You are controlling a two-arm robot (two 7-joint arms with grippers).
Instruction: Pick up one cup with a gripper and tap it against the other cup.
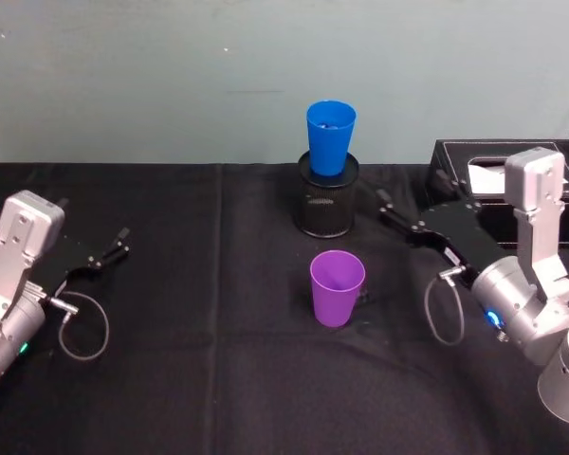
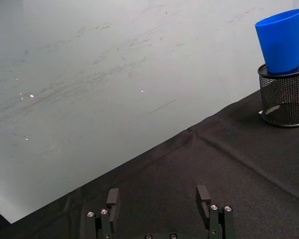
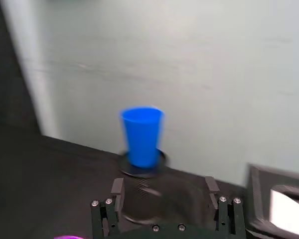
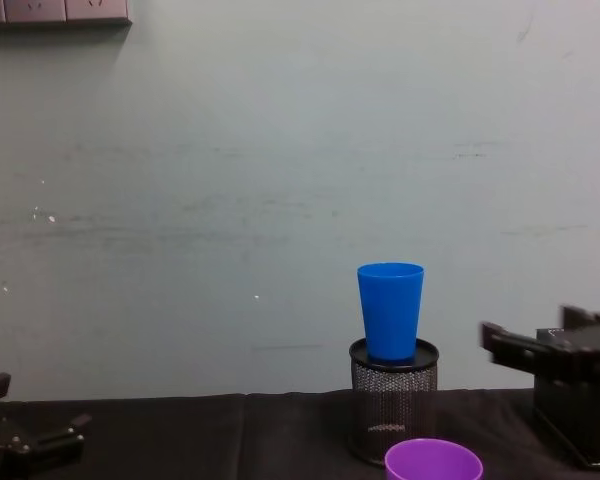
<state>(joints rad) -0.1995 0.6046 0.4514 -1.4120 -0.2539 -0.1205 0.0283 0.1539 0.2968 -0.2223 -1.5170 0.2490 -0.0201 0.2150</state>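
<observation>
Here the purple cup stands upright and alone on the black tablecloth, mouth up, near the middle of the table and in front of the black mesh pen holder. The blue cup sits upright on the flat top of that upturned holder, so it is raised above the cloth but not held steady, which should make it a less firm target for a tap. Because the purple cup is free on all sides, it looks like the easier one to grasp. The right gripper reaches in from the right with its fingers spread and nothing between them; in the right wrist view those open fingers frame the blue cup beyond, and a sliver of purple shows at the lower edge, so the hand seems to sit above and behind the purple cup, not yet around it. It would need to come down and nearer to close on the cup's wall. The left gripper rests low at the left, well apart from both cups, fingers also spread and empty. A black box sits behind the right arm.
</observation>
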